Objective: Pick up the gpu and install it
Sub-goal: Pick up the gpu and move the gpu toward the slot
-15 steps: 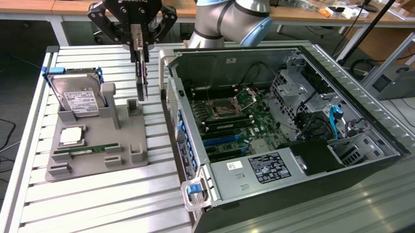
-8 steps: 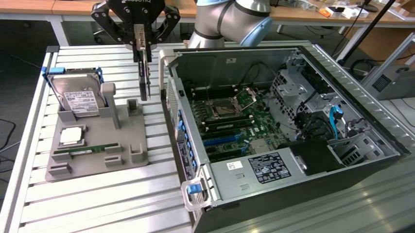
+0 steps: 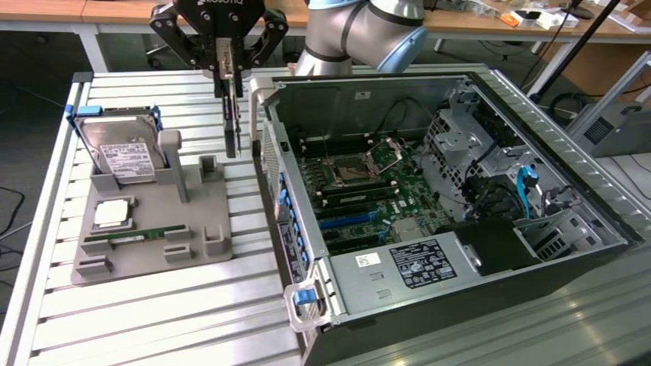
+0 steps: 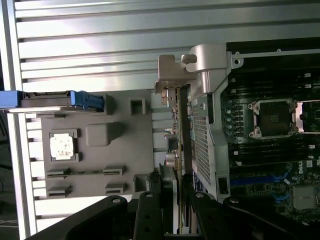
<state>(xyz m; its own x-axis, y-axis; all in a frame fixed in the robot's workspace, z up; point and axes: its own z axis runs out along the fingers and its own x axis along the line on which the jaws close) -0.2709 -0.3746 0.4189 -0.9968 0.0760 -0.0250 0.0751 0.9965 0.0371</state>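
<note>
Holds the gpu [image 3: 233, 122] clamped by its top edge in the gripper [image 3: 232, 72], hanging upright, at ten o'clock from the open computer case [image 3: 346, 97] and one o'clock from the grey holder [image 3: 152, 255].

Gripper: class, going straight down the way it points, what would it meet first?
Shut on the card, the gripper leads with the card's lower end. That would probably land on the table strip between the grey holder and the computer case; depth is unclear, so the case wall might catch it.

Case wall [image 3: 270, 164] just beside gpu [image 3: 233, 118]
</note>
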